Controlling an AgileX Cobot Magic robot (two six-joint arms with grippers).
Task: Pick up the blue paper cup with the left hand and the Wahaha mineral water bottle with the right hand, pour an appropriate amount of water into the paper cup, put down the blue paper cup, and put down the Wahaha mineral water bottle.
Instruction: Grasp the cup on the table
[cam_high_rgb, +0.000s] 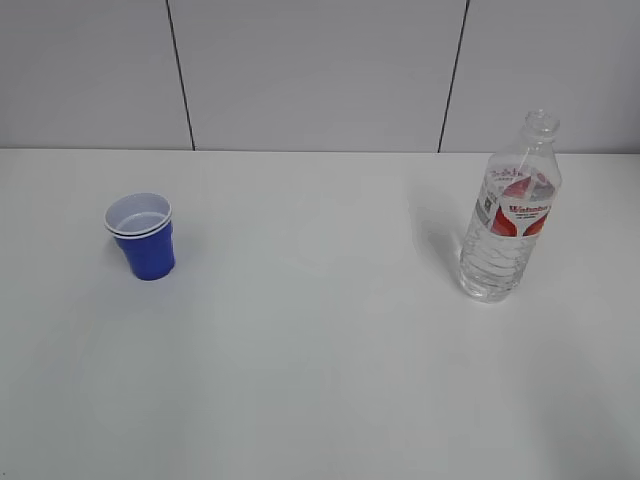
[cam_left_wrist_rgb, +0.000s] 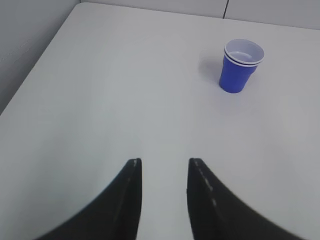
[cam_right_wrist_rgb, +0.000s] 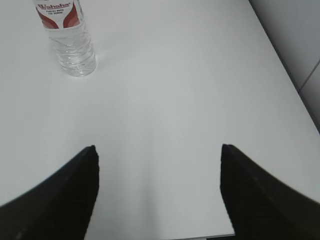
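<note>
The blue paper cup (cam_high_rgb: 143, 235) stands upright on the left of the white table, white inside with a doubled white rim. It shows far ahead and to the right in the left wrist view (cam_left_wrist_rgb: 240, 66). The Wahaha mineral water bottle (cam_high_rgb: 508, 212) stands upright on the right, capless, with a red-and-white label. It shows at the top left of the right wrist view (cam_right_wrist_rgb: 67, 37). My left gripper (cam_left_wrist_rgb: 164, 162) is open and empty, well short of the cup. My right gripper (cam_right_wrist_rgb: 159, 149) is open wide and empty, well short of the bottle. Neither arm shows in the exterior view.
The white table (cam_high_rgb: 320, 360) runs back to a grey panelled wall (cam_high_rgb: 320, 70). The table's left edge (cam_left_wrist_rgb: 35, 80) shows in the left wrist view. Its right edge (cam_right_wrist_rgb: 285, 70) and near edge show in the right wrist view.
</note>
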